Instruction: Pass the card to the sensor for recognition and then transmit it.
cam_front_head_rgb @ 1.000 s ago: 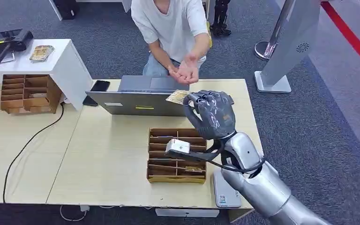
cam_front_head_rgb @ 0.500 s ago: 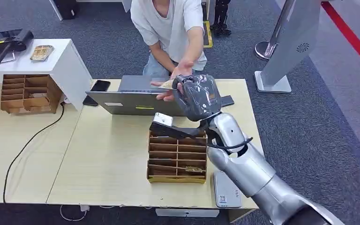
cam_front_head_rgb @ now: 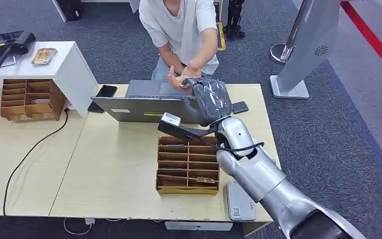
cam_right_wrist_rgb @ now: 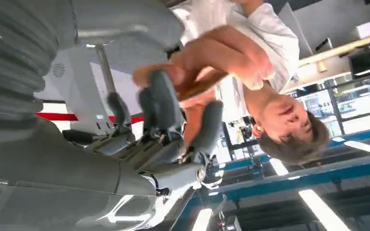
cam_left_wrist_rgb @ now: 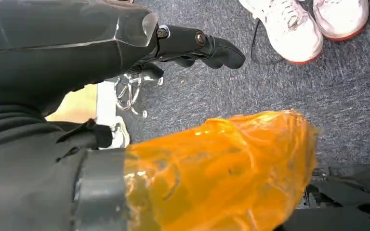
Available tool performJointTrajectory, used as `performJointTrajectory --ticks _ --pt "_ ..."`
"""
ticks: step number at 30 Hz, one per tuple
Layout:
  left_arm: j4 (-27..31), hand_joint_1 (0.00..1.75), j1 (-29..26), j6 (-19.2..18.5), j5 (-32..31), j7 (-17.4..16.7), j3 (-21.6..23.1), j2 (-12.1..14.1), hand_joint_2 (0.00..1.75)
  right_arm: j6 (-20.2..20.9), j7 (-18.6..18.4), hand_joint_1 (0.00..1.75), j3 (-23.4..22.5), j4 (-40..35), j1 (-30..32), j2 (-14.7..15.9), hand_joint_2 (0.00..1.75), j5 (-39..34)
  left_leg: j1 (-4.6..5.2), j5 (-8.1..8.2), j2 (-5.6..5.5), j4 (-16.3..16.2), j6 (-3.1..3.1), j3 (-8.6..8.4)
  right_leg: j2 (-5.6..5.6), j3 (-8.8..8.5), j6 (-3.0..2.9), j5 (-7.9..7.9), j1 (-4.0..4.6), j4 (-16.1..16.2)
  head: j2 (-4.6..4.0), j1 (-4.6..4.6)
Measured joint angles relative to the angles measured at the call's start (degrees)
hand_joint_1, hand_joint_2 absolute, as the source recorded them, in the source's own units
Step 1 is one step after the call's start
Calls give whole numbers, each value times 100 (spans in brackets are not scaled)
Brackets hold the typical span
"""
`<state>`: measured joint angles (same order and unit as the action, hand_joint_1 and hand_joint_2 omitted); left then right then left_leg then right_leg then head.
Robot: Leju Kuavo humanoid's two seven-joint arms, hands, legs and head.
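Handover stage: right hand (cam_front_head_rgb: pixel 208 101) has released card (cam_front_head_rgb: pixel 181 79) into person's hands (cam_front_head_rgb: pixel 185 75); sensor pass unverifiable.

Looks like an office or demo hall; grey carpet (cam_front_head_rgb: pixel 328 144), wooden desk (cam_front_head_rgb: pixel 114 169), open laptop (cam_front_head_rgb: pixel 144 102). Blue ceiling beams (cam_right_wrist_rgb: pixel 318 175), strip lights overhead.

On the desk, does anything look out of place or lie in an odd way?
Mostly tidy. One card lies slanted across a slot of the brown organizer, and a phone lies flat on the table beside the laptop.
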<state>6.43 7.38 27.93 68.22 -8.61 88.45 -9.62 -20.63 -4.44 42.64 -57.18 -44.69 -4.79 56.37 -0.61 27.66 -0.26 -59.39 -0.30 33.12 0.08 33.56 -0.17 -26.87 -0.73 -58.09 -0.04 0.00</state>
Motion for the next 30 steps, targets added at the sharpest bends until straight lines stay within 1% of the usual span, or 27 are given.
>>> performJointTrajectory --ticks 1,2,8,10,12,13,18,19,23,26,27,28,30 --pt "0 0 0 2 2 0 0 0 0 -4 0 0 0 20 1 -2 175 2 0 0 0 0 0 0 0 0 0 0 0 0 0 0" --pt "0 0 0 4 4 0 0 0 0 -15 0 0 0 37 0 -2 0 4 0 0 0 0 0 0 0 0 0 0 0 0 0 -2" --pt "0 0 0 24 44 0 0 0 0 -184 112 0 -9 35 49 -9 0 -31 0 0 0 0 0 0 0 0 0 0 0 0 0 0" --pt "0 0 0 33 68 0 0 0 0 -227 232 0 -20 -48 135 -9 0 -167 0 0 0 0 0 0 0 1 0 0 0 0 0 0" --pt "0 0 -2 42 100 0 0 -2 0 -230 461 0 -48 -194 258 -9 0 -467 0 0 0 0 0 0 0 1 0 0 0 0 0 0" --pt "0 0 -2 46 105 0 0 -2 0 -234 516 0 -57 -258 320 -9 0 -527 0 0 0 0 0 0 0 1 0 0 0 0 0 -2" --pt "0 0 -2 50 122 0 0 -4 0 -234 564 0 -107 -459 478 -9 0 -605 0 0 1 0 0 -1 0 1 0 0 0 1 0 0" --pt "0 0 -2 52 137 0 0 -4 0 -245 647 0 -120 -492 507 -9 0 -711 0 0 1 0 0 -1 0 1 0 0 0 1 0 0" --pt "0 0 -4 94 232 0 -2 -11 0 -407 1299 0 -216 -916 889 -9 0 -1524 0 1 0 0 0 -1 0 1 0 -1 0 1 0 -2" --pt "0 0 -7 148 321 0 -7 -20 0 -481 1978 0 -295 -1493 1429 19 0 -2375 0 3 -2 0 2 0 -1 3 4 -4 0 3 0 0" --pt "0 0 -9 157 347 0 -11 -24 0 -479 2152 0 -306 -1647 1617 37 0 -2591 0 5 -2 1 3 0 -1 3 4 -5 0 3 0 -2" --pt "0 0 -10 166 374 0 -18 -26 0 -466 2414 0 -315 -1900 1847 61 0 -2939 0 8 -2 1 3 0 -1 3 5 -6 0 4 0 0" --pt "0 0 -10 190 411 0 -44 -37 0 -402 2772 0 -345 -2272 2306 109 0 -3441 0 12 -1 2 8 1 -1 4 5 -7 0 5 0 0"
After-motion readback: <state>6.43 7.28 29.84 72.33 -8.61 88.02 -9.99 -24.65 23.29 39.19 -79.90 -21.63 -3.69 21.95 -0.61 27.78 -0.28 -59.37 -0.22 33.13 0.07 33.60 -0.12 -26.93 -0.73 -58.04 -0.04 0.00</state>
